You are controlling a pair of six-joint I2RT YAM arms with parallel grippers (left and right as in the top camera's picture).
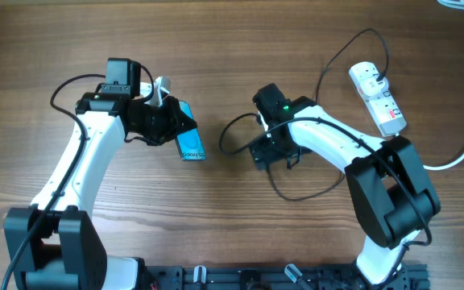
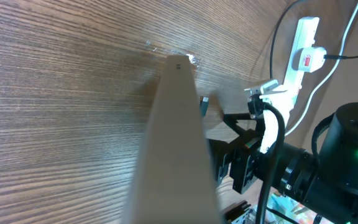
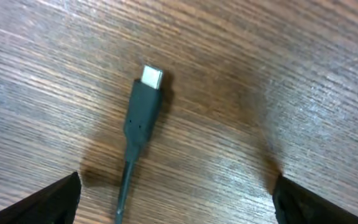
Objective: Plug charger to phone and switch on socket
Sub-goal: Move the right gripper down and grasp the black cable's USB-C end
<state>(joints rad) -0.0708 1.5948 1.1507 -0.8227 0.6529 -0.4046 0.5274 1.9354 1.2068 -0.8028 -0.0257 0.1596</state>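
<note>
Bench (image 1: 216, 48) of brown wood grain is carrying everything else, and the phone (image 1: 190, 143) is being held up above its middle, teal screen facing up and tilted. The left pincer (image 1: 166, 122) is reaching in from the phone's left and clamping it around its middle; the phone is not touching the bench. To the right of the phone, apart from it, the right pincer (image 3: 176, 202) is hanging over the charger (image 3: 143, 115) with its dark fingers (image 3: 55, 199) spread wide and touching nothing. The charger's black connector is lying flat on the wood between those fingers, its small silver tip pointing away from the wrist camera. From there the thin black cable is looping across the bench and running up to a white plug adapter (image 1: 374, 80). The adapter is sitting in the socket (image 1: 385, 109), well to the right of the phone. A thick white lead (image 1: 457, 153) is curving away beyond the socket.
</note>
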